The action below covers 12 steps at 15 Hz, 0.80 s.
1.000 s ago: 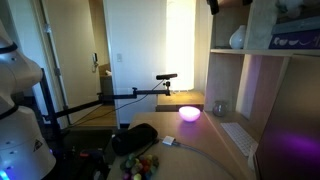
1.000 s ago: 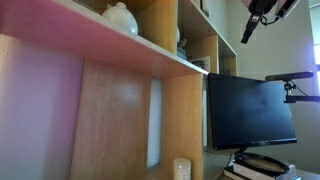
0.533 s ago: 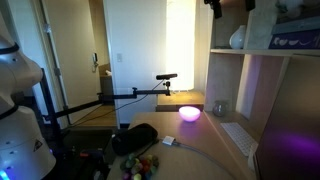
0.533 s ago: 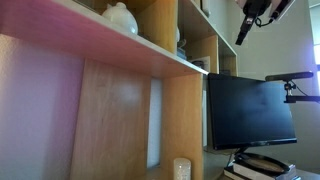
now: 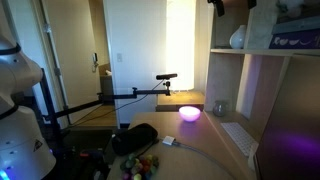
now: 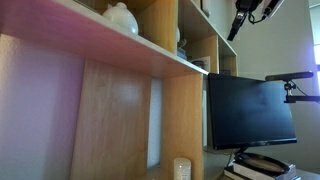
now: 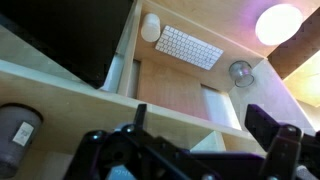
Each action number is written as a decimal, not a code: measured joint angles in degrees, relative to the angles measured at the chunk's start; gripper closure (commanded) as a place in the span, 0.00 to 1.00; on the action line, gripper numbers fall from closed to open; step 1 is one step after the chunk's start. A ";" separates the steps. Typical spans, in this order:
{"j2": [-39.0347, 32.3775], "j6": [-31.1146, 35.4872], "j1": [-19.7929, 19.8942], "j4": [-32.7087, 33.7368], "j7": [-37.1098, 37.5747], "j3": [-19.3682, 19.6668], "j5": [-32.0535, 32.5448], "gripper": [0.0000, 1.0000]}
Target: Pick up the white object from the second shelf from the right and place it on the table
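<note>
Hovering high by the shelving, the gripper [image 5: 215, 5] shows its fingers spread wide in the wrist view, with nothing between them. The white vase [image 5: 237, 38] sits on its shelf just below and beside the gripper, so I judge the arm is lining up to reach in. Down on the table [image 7: 170, 85] there's one keyboard [image 7: 188, 47], one white cylinder [image 7: 150, 28], one glowing lamp [image 7: 278, 22] and one glass jar [image 7: 240, 72].

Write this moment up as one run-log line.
phase: pre-grasp | gripper: open, empty, high by shelf | white object: on shelf, untouched | table: keyboard, glass jar on it
</note>
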<state>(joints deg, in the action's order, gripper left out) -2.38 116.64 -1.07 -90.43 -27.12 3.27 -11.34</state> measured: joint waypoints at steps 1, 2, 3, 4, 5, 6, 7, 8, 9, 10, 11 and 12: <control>-0.51 0.00 0.00 0.57 0.58 -0.05 0.00 0.00; -1.04 0.00 0.01 1.15 0.97 -0.06 0.00 0.00; -1.60 0.00 0.03 1.73 1.57 -0.07 0.00 0.00; -2.15 0.00 0.05 2.32 1.88 -0.08 0.00 0.00; -2.68 0.00 0.08 2.88 2.10 -0.11 0.00 0.00; -3.16 0.00 0.10 3.38 2.36 -0.16 0.01 0.00; -3.68 0.00 0.11 3.95 2.63 -0.25 0.07 0.00; -4.13 0.00 0.15 4.45 2.74 -0.36 0.08 0.00; -4.59 0.00 0.24 4.96 2.75 -0.54 0.08 0.00; -4.99 0.00 0.34 5.44 2.75 -0.72 0.09 0.00; -5.34 0.00 0.45 5.85 2.75 -0.91 0.09 0.00; -5.62 -0.01 0.57 6.18 2.81 -1.06 0.18 0.00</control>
<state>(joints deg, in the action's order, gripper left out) -8.01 116.64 -0.50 -84.25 -24.32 2.22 -11.16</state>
